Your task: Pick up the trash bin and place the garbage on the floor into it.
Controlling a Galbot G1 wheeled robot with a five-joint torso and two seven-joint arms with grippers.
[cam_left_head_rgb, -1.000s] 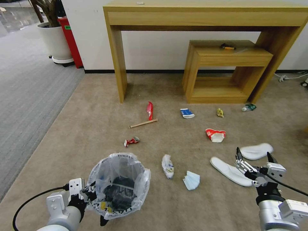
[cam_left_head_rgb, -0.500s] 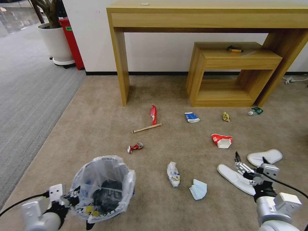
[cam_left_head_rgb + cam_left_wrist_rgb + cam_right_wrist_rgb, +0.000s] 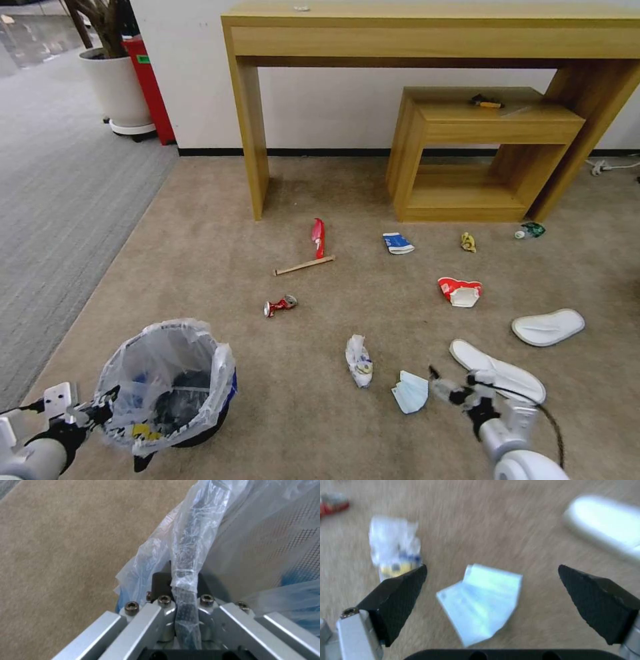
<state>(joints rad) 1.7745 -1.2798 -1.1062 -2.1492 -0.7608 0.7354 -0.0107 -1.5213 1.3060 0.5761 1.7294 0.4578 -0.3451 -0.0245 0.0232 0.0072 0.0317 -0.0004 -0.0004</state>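
The left gripper (image 3: 100, 408) is clamped on the near-left rim of the small round black trash bin lined with a crinkled clear plastic bag (image 3: 167, 383), which sits at the near left of the beige carpet floor (image 3: 200, 227); in the left wrist view the gripper's closed jaws pinch the bag-covered rim (image 3: 185, 580). The right gripper (image 3: 453, 390) hangs low at the near right with its jaws spread wide, and in the right wrist view its two black fingertips (image 3: 403, 587) stand either side of the folded pale blue face mask (image 3: 483, 600) lying on the carpet below. In the head view that mask (image 3: 410, 392) lies just left of the right gripper, with a crumpled clear bag holding a yellow-black item (image 3: 359, 361) just to its left. A long white slipper (image 3: 497, 370) lies just beyond the right gripper, and a second white slipper (image 3: 548, 327) lies farther right. Farther off on the floor are a crushed red can (image 3: 280, 305), a thin wooden stick (image 3: 304, 265) touching the near end of a red wrapper (image 3: 318, 237), a blue-white carton (image 3: 398, 243), a torn red-white paper cup (image 3: 460, 291), a small yellow wrapper (image 3: 469, 242) and a green bottle (image 3: 530, 231). All of this litter lies apart from the bin, between it and the wooden console table (image 3: 427, 33) at the far wall.
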